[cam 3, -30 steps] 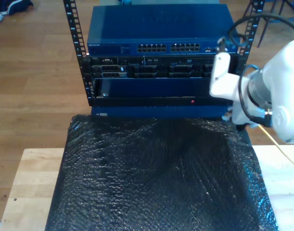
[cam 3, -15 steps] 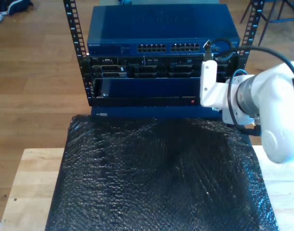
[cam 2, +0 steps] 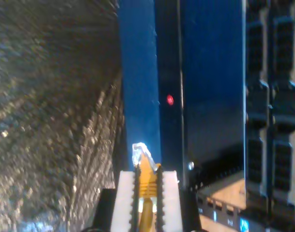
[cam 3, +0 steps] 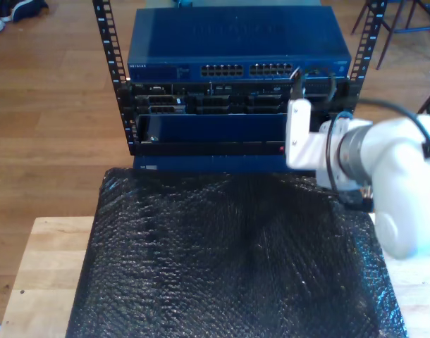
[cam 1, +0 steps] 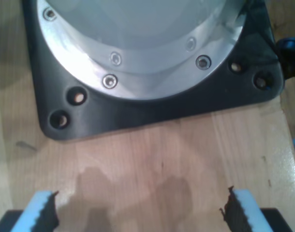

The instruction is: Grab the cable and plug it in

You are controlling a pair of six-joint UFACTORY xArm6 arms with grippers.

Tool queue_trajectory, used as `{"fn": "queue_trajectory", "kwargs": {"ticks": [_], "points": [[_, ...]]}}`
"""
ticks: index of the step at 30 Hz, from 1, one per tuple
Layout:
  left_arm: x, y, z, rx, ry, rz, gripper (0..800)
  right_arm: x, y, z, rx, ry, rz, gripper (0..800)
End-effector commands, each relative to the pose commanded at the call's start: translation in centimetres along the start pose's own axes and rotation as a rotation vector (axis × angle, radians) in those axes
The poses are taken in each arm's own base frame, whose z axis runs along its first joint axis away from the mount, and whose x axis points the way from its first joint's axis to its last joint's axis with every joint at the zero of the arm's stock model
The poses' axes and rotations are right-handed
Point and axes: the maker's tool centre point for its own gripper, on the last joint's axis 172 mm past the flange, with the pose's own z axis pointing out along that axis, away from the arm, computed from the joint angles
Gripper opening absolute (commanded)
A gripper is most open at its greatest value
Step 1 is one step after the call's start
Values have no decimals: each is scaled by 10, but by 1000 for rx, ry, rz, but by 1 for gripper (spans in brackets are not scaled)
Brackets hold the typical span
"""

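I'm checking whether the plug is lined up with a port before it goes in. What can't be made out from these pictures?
- The plug, in the second wrist view: blurred, so its clip side is unclear.
- The cable in my second gripper: in the exterior view the gripper and white arm hide it.
- The switch ports, in the exterior view: too small to tell free from taken.
- The cable: cut off by the second wrist view's edge.

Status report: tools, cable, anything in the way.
First tool open over bare wood. Second tool shut on the cable, plug tip toward the blue rack unit. Path looks clear.
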Motion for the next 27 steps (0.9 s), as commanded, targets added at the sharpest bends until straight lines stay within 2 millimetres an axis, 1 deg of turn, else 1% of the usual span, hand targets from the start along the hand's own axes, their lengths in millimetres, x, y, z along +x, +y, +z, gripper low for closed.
{"fn": "queue_trajectory", "kwargs": {"ticks": [3,6,9,12,15,20,21,23,25,27], "points": [[0,0,0,0,0,0,800,5,6,-2,-29,15,-7,0],[0,0,0,0,0,0,800,5,7,-3,-35,17,-2,0],[0,0,0,0,0,0,800,10,15,-7,-80,37,-4,0],[0,0,0,0,0,0,800,11,9,-9,-111,56,-6,0],[0,0,0,0,0,0,800,13,9,-11,-133,67,-8,0],[0,0,0,0,0,0,800,12,-2,-8,-118,66,-11,0],[0,0,0,0,0,0,800,12,-6,-7,-111,67,-22,0],[0,0,0,0,0,0,800,19,-1,-8,-141,84,-69,0],[0,0,0,0,0,0,800,23,-4,-4,-166,102,-115,0],[0,0,0,1,0,-1,800,27,0,-7,-202,118,-123,0]]}}
